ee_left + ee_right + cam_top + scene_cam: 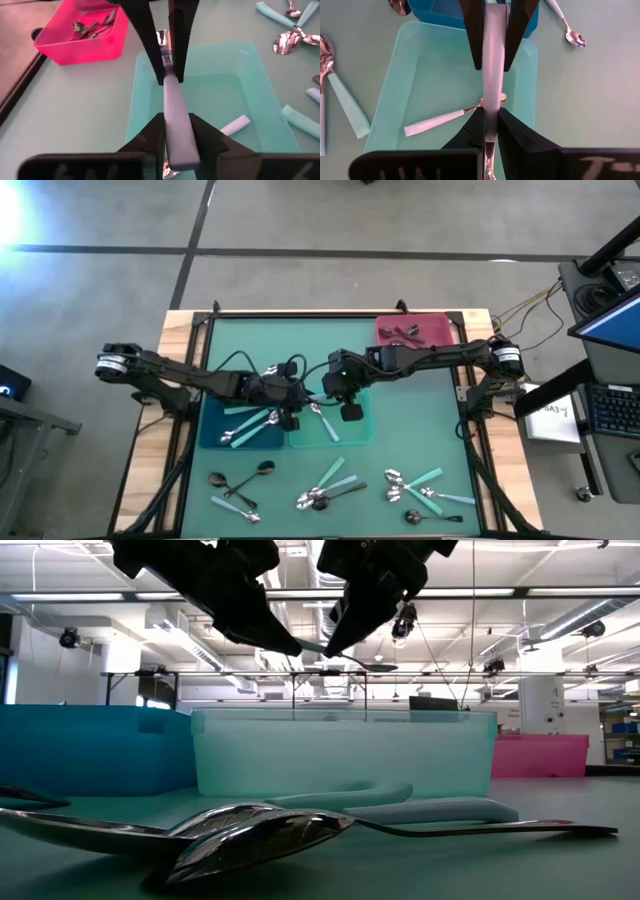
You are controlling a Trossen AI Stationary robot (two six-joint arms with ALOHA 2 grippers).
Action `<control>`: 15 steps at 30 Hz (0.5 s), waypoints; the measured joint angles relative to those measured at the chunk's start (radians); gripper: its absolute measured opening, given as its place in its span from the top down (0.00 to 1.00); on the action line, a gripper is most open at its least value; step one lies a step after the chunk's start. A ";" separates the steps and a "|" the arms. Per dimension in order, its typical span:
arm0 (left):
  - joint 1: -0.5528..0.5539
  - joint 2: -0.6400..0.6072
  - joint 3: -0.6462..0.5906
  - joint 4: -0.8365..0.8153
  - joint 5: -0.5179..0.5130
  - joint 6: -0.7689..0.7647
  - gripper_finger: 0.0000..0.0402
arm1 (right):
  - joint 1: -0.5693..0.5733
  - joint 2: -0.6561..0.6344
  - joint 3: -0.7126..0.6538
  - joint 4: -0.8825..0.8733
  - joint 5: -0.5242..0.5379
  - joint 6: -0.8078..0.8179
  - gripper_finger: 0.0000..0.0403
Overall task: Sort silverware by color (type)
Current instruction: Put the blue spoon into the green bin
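Teal-handled spoon (176, 117) pinched by both arms' closed jaws, meeting above teal bin (352, 436).

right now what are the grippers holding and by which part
One teal-handled spoon, over the teal bin: left gripper on its handle end, right gripper nearer the bowl.

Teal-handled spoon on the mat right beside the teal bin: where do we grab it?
Grip the spoon mid-handle, from straight above, fingers across the handle's width. It lies flat, and the handle is broad and straight. Its wide end sits near the teal bin, so probably avoid that end.
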 joint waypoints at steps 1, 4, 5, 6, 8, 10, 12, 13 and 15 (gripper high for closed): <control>0.003 0.000 0.000 0.000 0.007 -0.007 0.90 | 0.000 0.000 0.000 0.000 0.000 0.000 0.96; 0.011 0.000 0.000 0.000 0.029 -0.023 0.90 | 0.000 0.000 0.000 -0.001 -0.001 0.004 0.96; 0.013 0.000 0.000 0.000 0.036 -0.026 0.90 | 0.000 0.000 0.000 -0.001 -0.001 0.008 0.96; 0.015 0.000 0.000 0.000 0.044 -0.030 0.90 | 0.000 0.000 0.000 -0.002 -0.003 0.009 0.96; 0.018 0.000 0.000 0.000 0.063 -0.034 0.90 | 0.000 0.000 0.000 -0.003 -0.003 0.012 0.96; 0.018 0.000 0.000 0.000 0.066 -0.034 0.90 | 0.000 0.000 0.000 -0.003 -0.004 0.014 0.92; 0.018 0.000 0.000 -0.001 0.076 -0.034 0.90 | 0.000 0.000 0.000 -0.003 -0.006 0.007 0.85; 0.018 0.000 -0.001 -0.008 0.081 -0.034 0.90 | 0.000 0.000 0.000 -0.003 -0.005 0.007 0.81; 0.018 0.000 -0.002 -0.026 0.081 -0.034 0.90 | 0.001 -0.003 0.000 -0.016 -0.005 0.007 0.74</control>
